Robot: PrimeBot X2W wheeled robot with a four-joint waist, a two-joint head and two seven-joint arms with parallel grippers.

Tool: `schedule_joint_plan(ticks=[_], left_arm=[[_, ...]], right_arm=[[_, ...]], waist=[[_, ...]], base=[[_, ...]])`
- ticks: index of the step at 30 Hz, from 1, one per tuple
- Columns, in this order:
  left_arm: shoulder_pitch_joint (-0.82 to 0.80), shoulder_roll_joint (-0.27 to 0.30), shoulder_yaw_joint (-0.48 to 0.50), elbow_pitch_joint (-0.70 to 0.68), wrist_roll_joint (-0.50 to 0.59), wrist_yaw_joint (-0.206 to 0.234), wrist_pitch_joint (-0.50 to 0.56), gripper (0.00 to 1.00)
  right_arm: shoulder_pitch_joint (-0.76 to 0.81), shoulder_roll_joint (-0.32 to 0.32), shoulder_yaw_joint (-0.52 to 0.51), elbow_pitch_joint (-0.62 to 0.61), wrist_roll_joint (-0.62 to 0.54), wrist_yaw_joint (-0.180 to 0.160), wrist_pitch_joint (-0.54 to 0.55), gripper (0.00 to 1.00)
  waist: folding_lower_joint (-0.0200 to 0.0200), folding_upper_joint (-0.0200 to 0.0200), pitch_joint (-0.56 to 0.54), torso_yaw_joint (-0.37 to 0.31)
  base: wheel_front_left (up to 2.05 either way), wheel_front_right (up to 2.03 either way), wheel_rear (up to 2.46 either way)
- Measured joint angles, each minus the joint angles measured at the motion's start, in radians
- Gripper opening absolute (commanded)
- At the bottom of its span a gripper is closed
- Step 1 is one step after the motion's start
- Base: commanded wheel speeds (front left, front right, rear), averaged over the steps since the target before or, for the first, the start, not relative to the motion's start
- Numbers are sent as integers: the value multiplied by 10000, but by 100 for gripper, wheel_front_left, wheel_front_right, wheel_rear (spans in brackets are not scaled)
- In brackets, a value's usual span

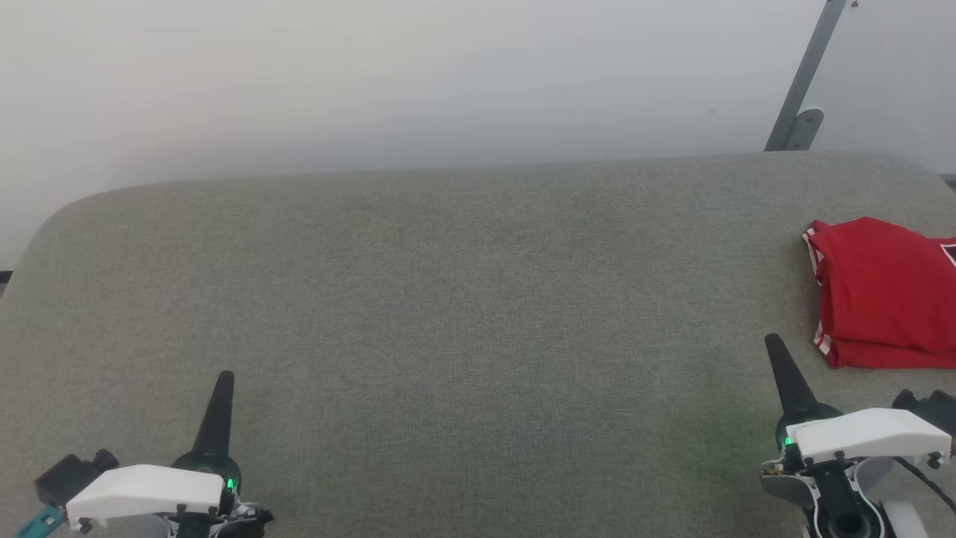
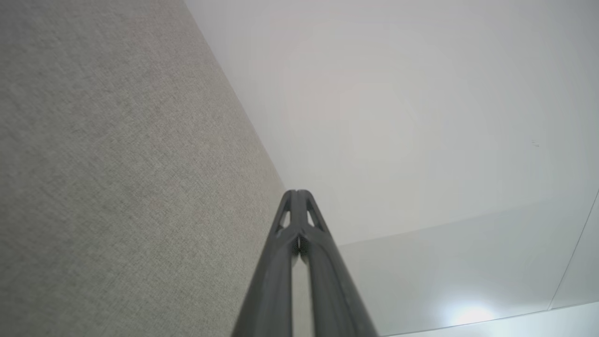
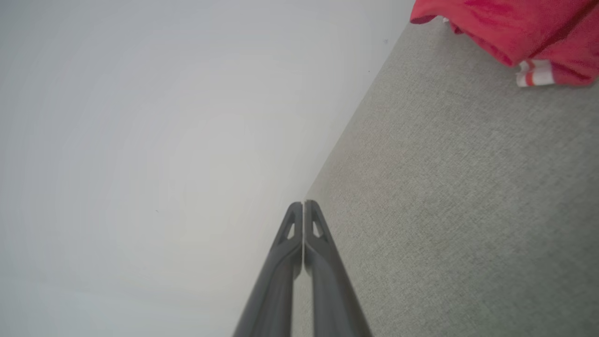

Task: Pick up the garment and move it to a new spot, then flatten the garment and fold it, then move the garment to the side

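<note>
My left end effector (image 1: pixel 224 377) sat at the lower left of the head view, its two dark fingers pressed together into one spike pointing up the frame, holding nothing. In its own wrist view the left end effector (image 2: pixel 297 193) showed both fingers meeting at the tips. The right end effector (image 1: pixel 771 340) stood at the lower right, likewise closed and empty, tilted slightly toward the upper left. In the right wrist view the right end effector (image 3: pixel 304 203) showed its fingers flush against each other.

Both hung over the bench (image 1: pixel 448 299), a grey woven-fabric surface with rounded far corners.

The garment (image 1: pixel 881 295) lay at the right edge of the head view, near the right end effector but apart from it, up and to the right of its tip. It was folded into a compact red bundle, with stacked layers showing along its lower edge. Red-and-white striped trim marked its upper left and lower left corners. A scrap of dark, white-outlined lettering showed where the frame cut it off. Its left edge ran up and down the frame, leaning slightly. With the right side cropped, I could not tell its long axis. In the right wrist view the garment (image 3: pixel 510 28) filled the upper right corner, a striped tab showing.

Behind the bench was a pale wall (image 1: pixel 373 75), and a grey metal strut (image 1: pixel 810 67) slanted at the upper right.
</note>
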Motion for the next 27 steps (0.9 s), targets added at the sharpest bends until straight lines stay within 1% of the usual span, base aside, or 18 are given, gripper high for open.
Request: schedule_joint_plan(ticks=[27], left_arm=[[-375,-357,-90,-8,-1847,0,616,0]], right_arm=[[124,100,-171,-466,2418,0,602,0]], waist=[[0,0,-5,55]], base=[[0,0,0]])
